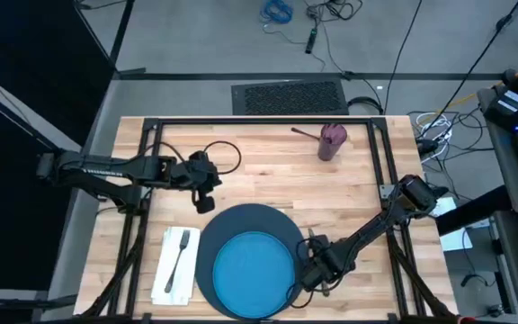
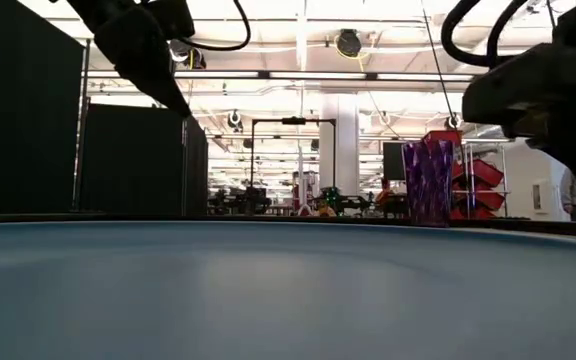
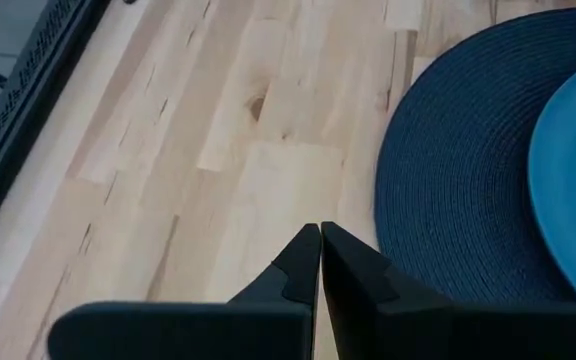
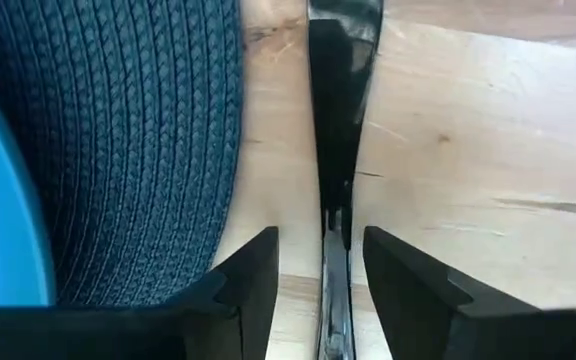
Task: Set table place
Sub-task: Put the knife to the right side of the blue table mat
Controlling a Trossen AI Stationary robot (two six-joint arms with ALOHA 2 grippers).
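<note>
knife (image 4: 336, 130): laid on the table (image 1: 268, 171) just beside the mat (image 4: 138, 120) — long axis in line with the fingers, running out ahead between them.
right gripper (image 4: 320, 262): fingers apart, straddling the knife, nothing clamped.
left gripper (image 3: 320, 258): fingers together, held clear — farther off.

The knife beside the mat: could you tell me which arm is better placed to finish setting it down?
Right. Its end effector is open astride the knife beside the mat; the left end effector is shut, away from it.
</note>
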